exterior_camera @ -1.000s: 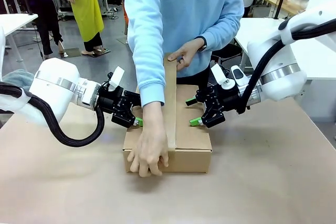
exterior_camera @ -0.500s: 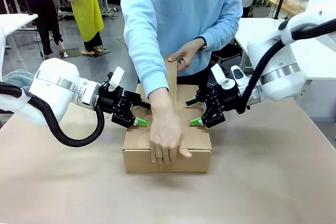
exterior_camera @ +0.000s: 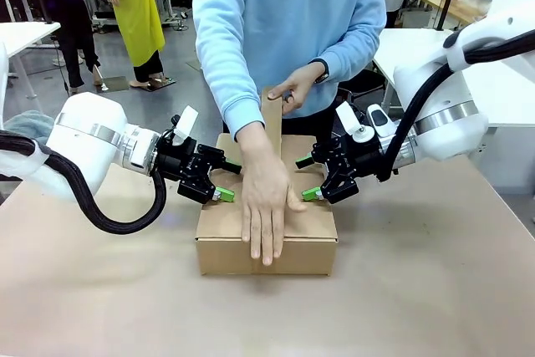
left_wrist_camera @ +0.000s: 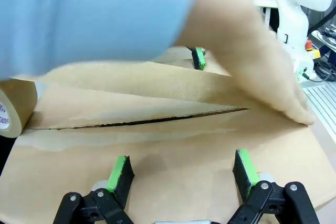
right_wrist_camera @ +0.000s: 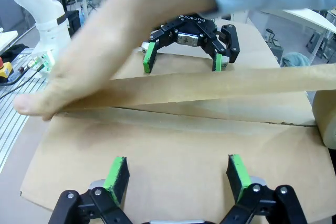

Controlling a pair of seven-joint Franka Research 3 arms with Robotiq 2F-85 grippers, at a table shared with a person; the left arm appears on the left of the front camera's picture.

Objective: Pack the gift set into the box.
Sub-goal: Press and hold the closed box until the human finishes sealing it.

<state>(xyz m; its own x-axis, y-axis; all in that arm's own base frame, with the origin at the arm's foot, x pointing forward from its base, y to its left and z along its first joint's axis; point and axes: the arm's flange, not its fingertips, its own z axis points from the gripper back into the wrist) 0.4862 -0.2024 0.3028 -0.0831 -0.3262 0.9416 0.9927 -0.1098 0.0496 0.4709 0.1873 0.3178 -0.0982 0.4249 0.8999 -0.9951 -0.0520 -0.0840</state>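
Box: the brown cardboard box point(exterior_camera: 267, 232) sits mid-table point(exterior_camera: 435, 290) with its top flaps folded down; the seam between them runs from the person's side toward the robot's.
Gift set: I can't see it; judging by the shut flaps it is already inside, though nothing here proves that.
Left gripper point(exterior_camera: 221, 181): spread wide, gripping nothing. In its wrist view the green pads point(left_wrist_camera: 119, 173) look to rest flat on the left flap, which reads as pinning that flap down so it can't spring up.
Right gripper point(exterior_camera: 310, 180): the same on the other side, fingers wide apart, pads point(right_wrist_camera: 116, 173) on the right flap, holding nothing between them.
Tape: a brown strip point(exterior_camera: 271, 135) is stretched from the roll down along the seam, kept taut so it lands straight over the gap.
Person's near hand point(exterior_camera: 267, 211): palm flat on the strip over the front part of the lid, fingers reaching the front edge, apparently pressing the tape on.
Person's far hand point(exterior_camera: 297, 85): holds the roll point(left_wrist_camera: 14, 106) up behind the box, which keeps the strip lifted ahead of the pressing hand.
Stage: packing looks finished; this is the sealing.
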